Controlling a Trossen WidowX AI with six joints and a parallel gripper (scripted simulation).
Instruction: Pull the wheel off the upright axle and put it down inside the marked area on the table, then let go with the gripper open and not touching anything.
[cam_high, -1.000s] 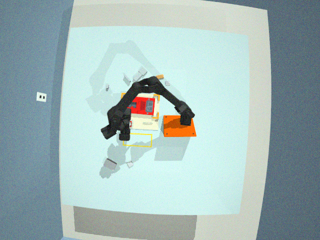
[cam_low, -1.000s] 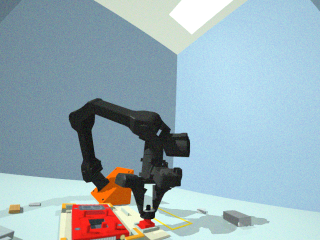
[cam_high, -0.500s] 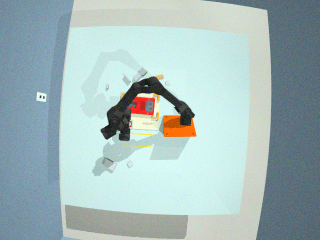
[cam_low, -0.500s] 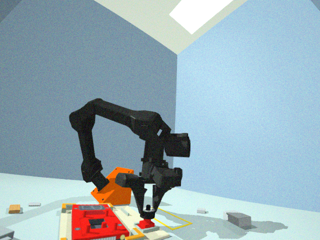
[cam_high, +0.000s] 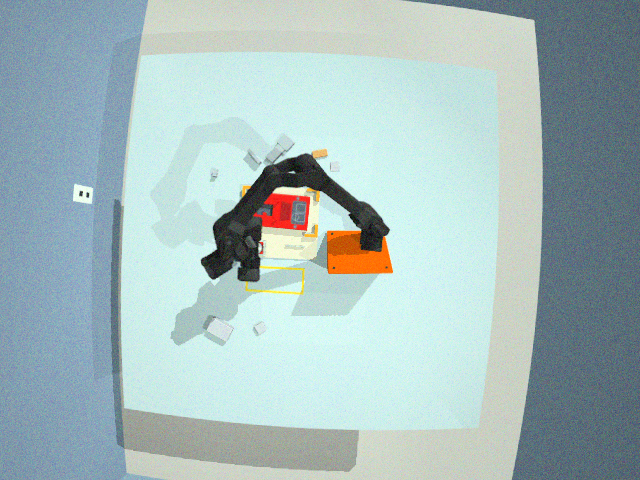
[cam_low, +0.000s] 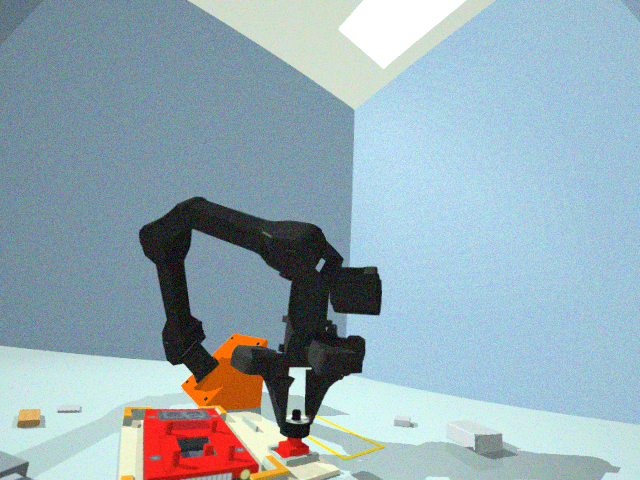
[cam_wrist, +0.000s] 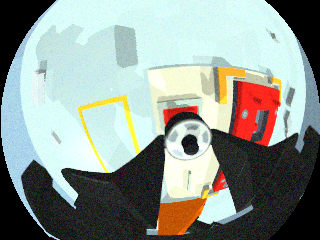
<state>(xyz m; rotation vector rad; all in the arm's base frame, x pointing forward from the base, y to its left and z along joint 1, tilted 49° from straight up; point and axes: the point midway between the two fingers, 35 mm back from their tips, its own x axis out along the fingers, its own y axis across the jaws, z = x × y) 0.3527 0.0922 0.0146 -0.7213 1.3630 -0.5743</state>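
The wheel (cam_low: 295, 429) (cam_wrist: 201, 140), with a black tyre and silver hub, sits level around the upright black axle (cam_low: 296, 413) (cam_wrist: 190, 144). The axle's tip stands above the hub. Below the wheel is the red and grey axle base (cam_low: 292, 448). My gripper (cam_low: 296, 424) (cam_wrist: 187, 136) points down and is shut on the wheel, one finger on each side. The arm hides the wheel in the top view. The marked area, a yellow outline (cam_high: 303, 281) (cam_low: 364, 453) (cam_wrist: 102, 102), lies on the table beside the board, with no object inside.
The cream board (cam_high: 307, 253) (cam_low: 326, 469) carries a red block (cam_high: 281, 223) (cam_low: 155, 436) (cam_wrist: 245, 100) with orange corner pieces. An orange box (cam_high: 356, 264) (cam_low: 245, 384) stands at the arm's base. A large white block (cam_high: 219, 329) (cam_low: 467, 435) and a small one (cam_high: 259, 328) (cam_low: 402, 421) lie beyond the outline.
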